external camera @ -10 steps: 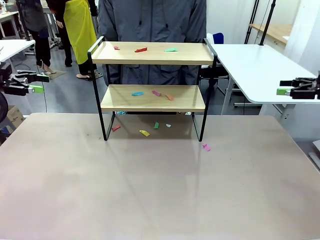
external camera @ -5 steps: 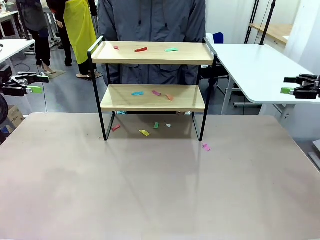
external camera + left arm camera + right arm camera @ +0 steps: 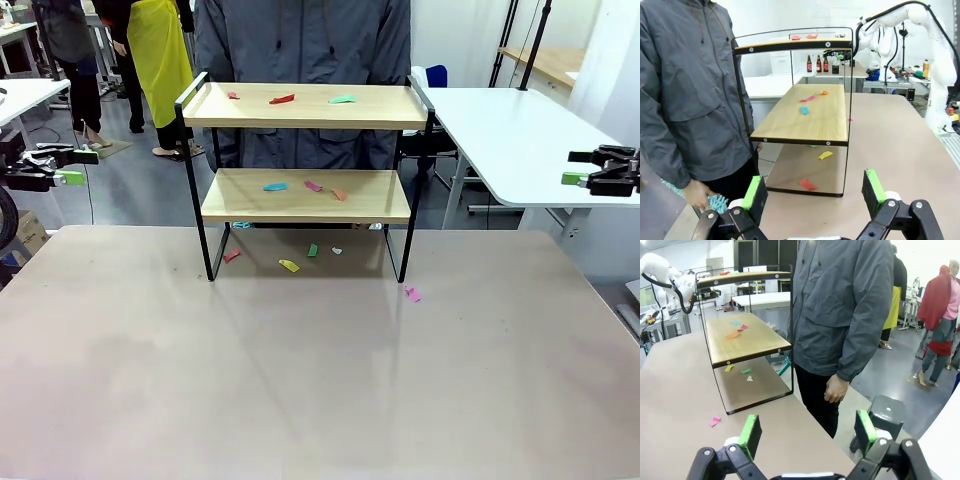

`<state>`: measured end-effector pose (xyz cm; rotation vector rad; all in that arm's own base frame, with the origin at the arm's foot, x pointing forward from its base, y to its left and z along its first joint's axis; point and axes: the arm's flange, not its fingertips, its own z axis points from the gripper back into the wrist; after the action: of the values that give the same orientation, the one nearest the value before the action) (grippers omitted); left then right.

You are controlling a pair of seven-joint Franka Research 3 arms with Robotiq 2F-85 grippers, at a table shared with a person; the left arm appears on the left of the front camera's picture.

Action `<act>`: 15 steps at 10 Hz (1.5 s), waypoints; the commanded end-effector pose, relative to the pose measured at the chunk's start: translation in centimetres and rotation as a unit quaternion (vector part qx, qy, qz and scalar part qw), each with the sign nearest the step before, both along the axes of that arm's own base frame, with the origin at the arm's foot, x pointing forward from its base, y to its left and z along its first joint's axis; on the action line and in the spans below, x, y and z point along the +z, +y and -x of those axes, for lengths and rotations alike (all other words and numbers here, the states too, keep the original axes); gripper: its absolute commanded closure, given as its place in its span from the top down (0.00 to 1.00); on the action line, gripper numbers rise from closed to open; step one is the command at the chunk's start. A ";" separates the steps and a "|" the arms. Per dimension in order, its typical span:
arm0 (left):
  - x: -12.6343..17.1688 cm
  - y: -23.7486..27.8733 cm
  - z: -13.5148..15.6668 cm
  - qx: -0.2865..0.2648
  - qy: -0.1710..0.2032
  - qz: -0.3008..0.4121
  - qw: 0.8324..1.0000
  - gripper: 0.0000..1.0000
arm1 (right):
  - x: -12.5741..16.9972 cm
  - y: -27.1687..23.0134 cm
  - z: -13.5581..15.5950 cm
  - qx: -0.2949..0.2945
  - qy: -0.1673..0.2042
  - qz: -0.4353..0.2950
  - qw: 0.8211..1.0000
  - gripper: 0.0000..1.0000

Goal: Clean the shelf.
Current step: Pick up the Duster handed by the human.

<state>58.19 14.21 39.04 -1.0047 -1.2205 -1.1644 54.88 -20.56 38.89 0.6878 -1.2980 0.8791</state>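
Note:
The shelf point(image 3: 305, 120) stands at the far middle of the table, two wooden boards on a black frame. Paper scraps lie on its top board: two red ones point(image 3: 282, 99) and a green one point(image 3: 343, 99). On the lower board point(image 3: 815, 115) lie a blue scrap point(image 3: 275, 186), a pink one and an orange one. More scraps lie on the table under it, and a pink scrap point(image 3: 412, 294) lies just outside its right leg. My left gripper point(image 3: 82, 166) hangs open off the table's left side. My right gripper point(image 3: 575, 168) hangs open off the right side. Both are far from the shelf point(image 3: 740, 340).
A person in a grey jacket point(image 3: 300, 40) stands right behind the shelf, one hand holding a teal brush point(image 3: 715, 202) low by the table's edge. A white table point(image 3: 510, 130) stands at the right. A dark stool point(image 3: 887, 410) sits beside the person. Other people stand at the back left.
My right gripper has drawn back slightly to the right. The left gripper, the shelf and the scraps have stayed in place.

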 end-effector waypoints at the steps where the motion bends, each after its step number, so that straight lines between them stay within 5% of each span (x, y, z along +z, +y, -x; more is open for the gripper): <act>1: -0.3 0.2 -1.3 -0.020 -0.028 0.039 0.999 1.00 | -0.5 0.4 -0.8 0.011 -0.002 0.023 1.000 1.00; 4: -0.5 0.8 -1.1 -0.029 -0.042 0.067 0.996 1.00 | -1.0 0.6 -0.9 0.014 -0.014 0.014 1.000 1.00; 8: -1.6 1.2 -1.8 -0.021 -0.004 0.049 0.999 1.00 | -1.1 0.8 -0.6 0.011 0.003 0.004 1.000 1.00; 15: -1.6 1.3 -1.4 -0.022 -0.022 0.050 0.998 1.00 | -1.1 0.8 -0.6 0.011 0.003 0.004 1.000 1.00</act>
<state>59.67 15.51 36.89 -1.0944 -1.3003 -1.1642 55.54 -19.98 37.73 0.6972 -1.2828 0.8965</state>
